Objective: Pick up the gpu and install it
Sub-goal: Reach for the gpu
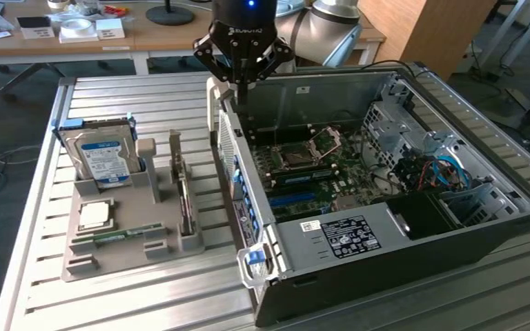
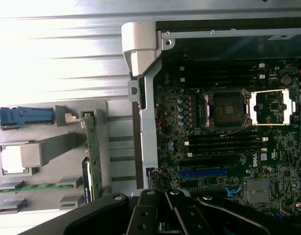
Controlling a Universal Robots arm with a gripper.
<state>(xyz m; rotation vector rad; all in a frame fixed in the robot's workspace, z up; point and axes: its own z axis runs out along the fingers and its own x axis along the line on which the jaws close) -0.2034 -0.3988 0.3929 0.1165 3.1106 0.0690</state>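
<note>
The gpu [image 1: 184, 193] stands on edge in a slot of the grey holder tray [image 1: 141, 258], to the exterior view's left of the open computer case [image 1: 366, 227]. In the wrist view the gpu [image 2: 94, 156] appears edge-on as a thin green-brown board with a dark end. My gripper [image 1: 243, 96] hangs above the case's near-left wall, fingers shut together with nothing between them. It is apart from the gpu and higher than it. The gripper [image 2: 166, 196] shows over the case edge in the wrist view. A blue expansion slot [image 2: 203, 173] lies on the motherboard.
The tray also holds a blue-labelled hard drive [image 1: 107, 157], a processor chip [image 1: 94, 215] and a green memory stick [image 1: 122, 236]. Inside the case are the open CPU socket [image 1: 303, 157], a power supply [image 1: 348, 236] and drive cables [image 1: 440, 172]. The slatted metal table [image 1: 136, 103] carries it all.
</note>
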